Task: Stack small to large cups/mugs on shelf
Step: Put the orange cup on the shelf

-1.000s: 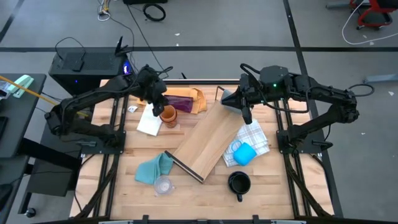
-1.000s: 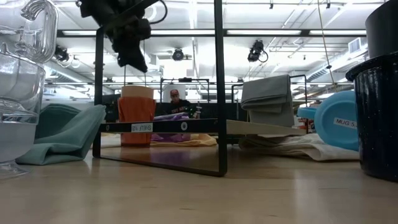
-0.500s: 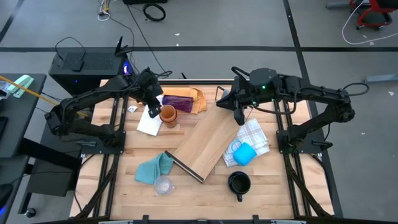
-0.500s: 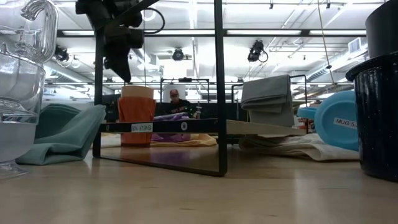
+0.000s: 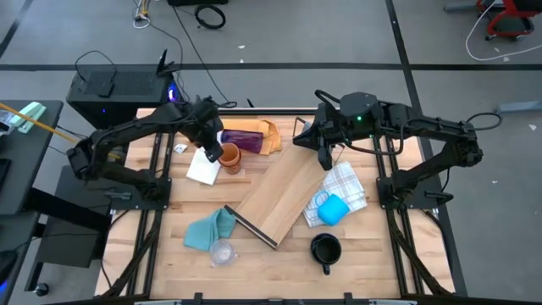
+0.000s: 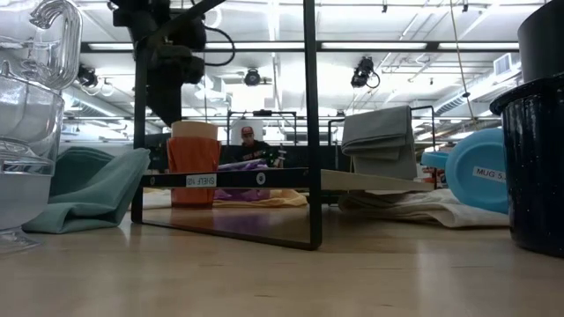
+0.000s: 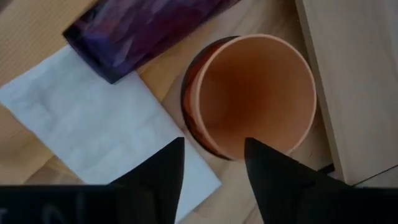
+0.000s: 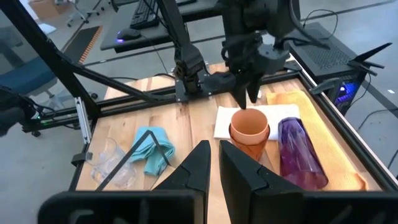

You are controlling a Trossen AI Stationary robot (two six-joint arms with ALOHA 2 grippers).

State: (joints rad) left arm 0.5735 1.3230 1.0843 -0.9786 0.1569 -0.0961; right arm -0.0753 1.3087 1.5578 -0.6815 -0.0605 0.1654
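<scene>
Lying on the table [image 5: 169,254], the shelf [image 5: 284,195] holds no cups yet, the left gripper [image 5: 208,154], jaws apart, hovers just above the tan cup [image 7: 252,93] nested in the amber translucent cup [image 6: 193,172] beside the shelf, the right gripper [image 5: 325,161] shows nearly closed jaws holding nothing, and the clear cups [image 5: 221,252] are hard to count.

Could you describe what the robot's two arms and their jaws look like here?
Both arms are dark, jointed and slim, with black cables looping off them. The right arm carries a small green light near its wrist. The left gripper ends in black, tapered, wedge-shaped jaws; the right gripper has the same.
</scene>
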